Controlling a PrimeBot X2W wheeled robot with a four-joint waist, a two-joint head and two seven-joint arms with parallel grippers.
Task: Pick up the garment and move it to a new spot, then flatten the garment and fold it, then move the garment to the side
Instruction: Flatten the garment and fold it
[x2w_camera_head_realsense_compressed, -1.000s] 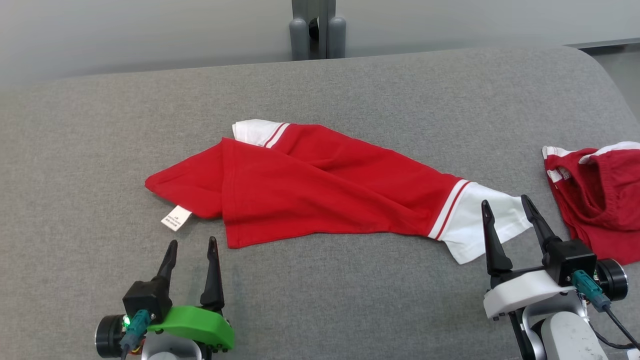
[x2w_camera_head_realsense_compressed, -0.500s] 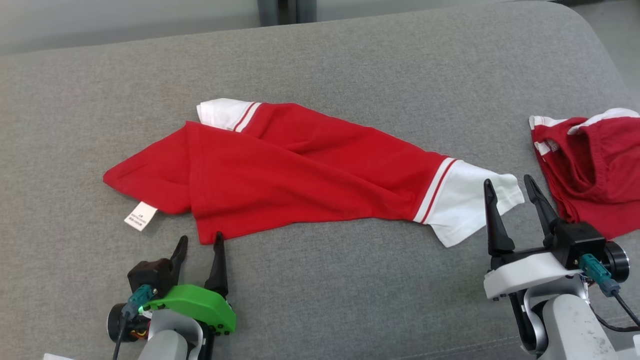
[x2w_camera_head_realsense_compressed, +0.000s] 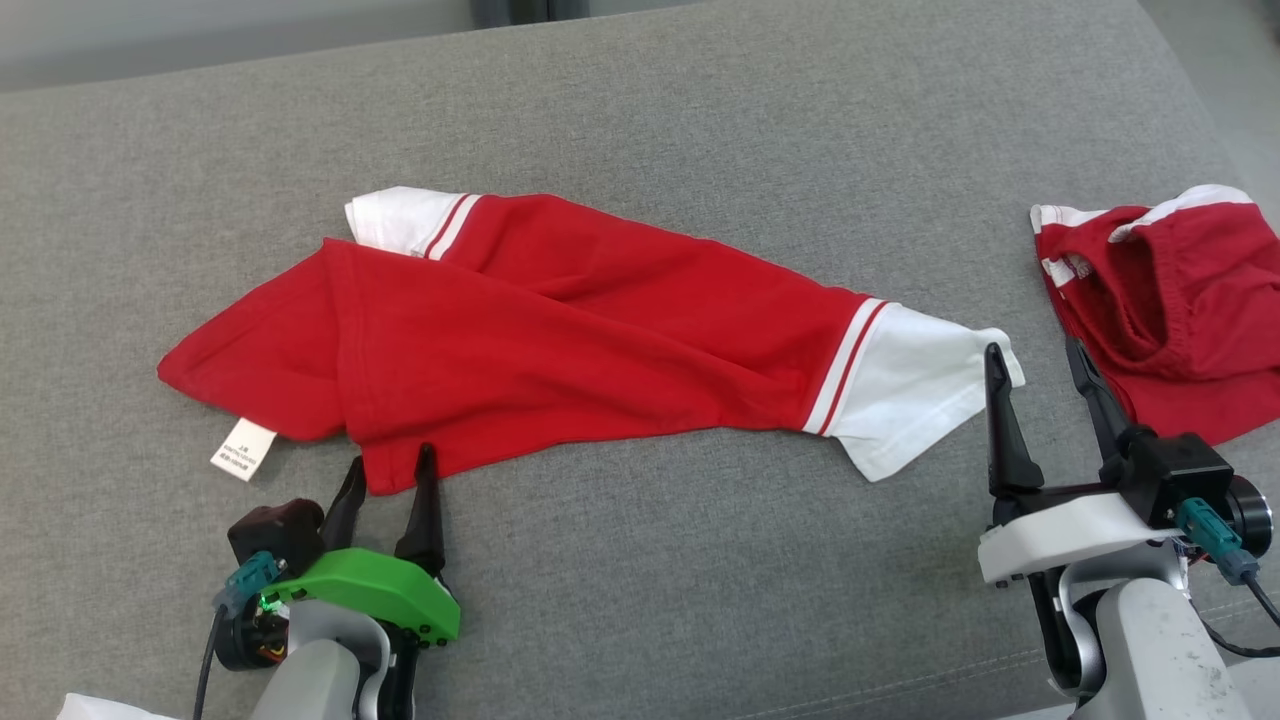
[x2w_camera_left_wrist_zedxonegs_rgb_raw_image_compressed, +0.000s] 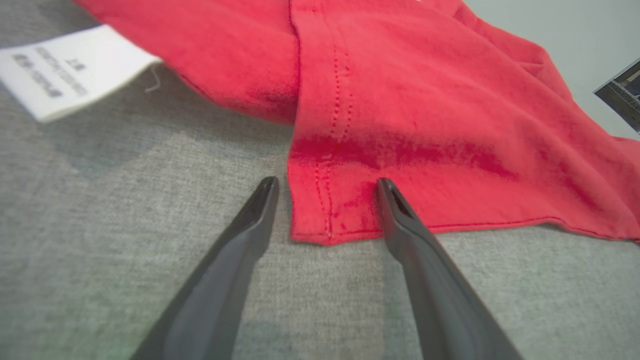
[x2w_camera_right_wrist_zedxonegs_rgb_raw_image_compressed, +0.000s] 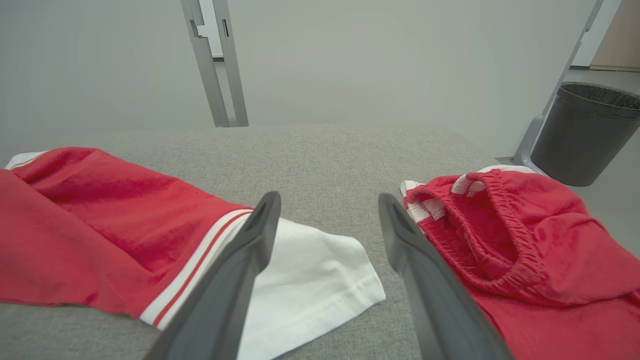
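Red garment (x2w_camera_head_realsense_compressed: 560, 330) with white, striped sleeve ends is lying rumpled and partly folded over itself across the middle of the grey upholstered surface (x2w_camera_head_realsense_compressed: 700, 130), its white label (x2w_camera_head_realsense_compressed: 243, 449) showing at the near left. Left gripper (x2w_camera_left_wrist_zedxonegs_rgb_raw_image_compressed: 326, 181) is standing with fingers spread, pinching nothing, astride the garment's near hem corner — one finger over cloth, the other over bare upholstery. Right gripper (x2w_camera_head_realsense_compressed: 1032, 347) is hovering, likewise spread and empty, between the garment's right white sleeve (x2w_camera_head_realsense_compressed: 900, 385) and red shorts (x2w_camera_head_realsense_compressed: 1170, 300) — these are lying apart, by the surface's right edge.
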